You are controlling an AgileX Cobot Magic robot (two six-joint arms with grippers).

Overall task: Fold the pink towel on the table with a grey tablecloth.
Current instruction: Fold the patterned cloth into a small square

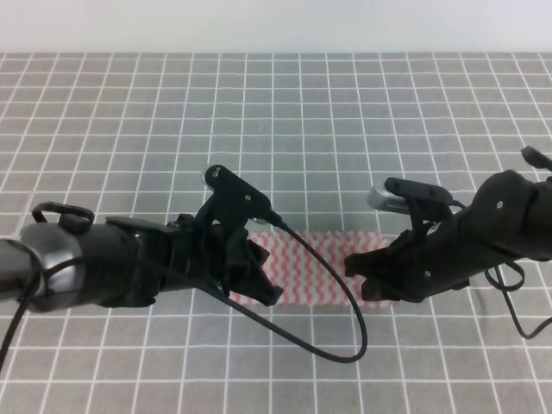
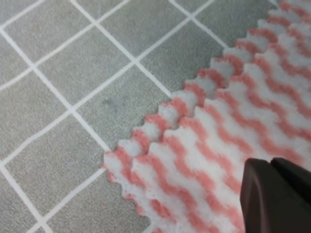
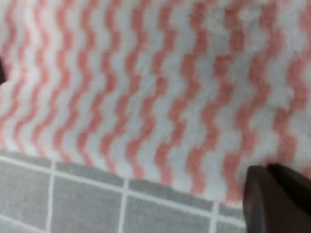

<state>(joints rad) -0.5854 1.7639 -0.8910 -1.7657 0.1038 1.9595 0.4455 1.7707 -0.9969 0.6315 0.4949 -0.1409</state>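
On the grey table (image 1: pixel 285 112), near the middle of its visible part, the pink towel (image 1: pixel 312 267) lies flat between the left gripper (image 1: pixel 259 280) and right gripper (image 1: pixel 366 276); their jaw states cannot be told.

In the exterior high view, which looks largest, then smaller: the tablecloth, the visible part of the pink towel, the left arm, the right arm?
1. Grey tablecloth, fills nearly the whole view.
2. Left arm.
3. Right arm; somewhat smaller, though both arms are nearer the camera and cut off.
4. Pink towel, mostly hidden.
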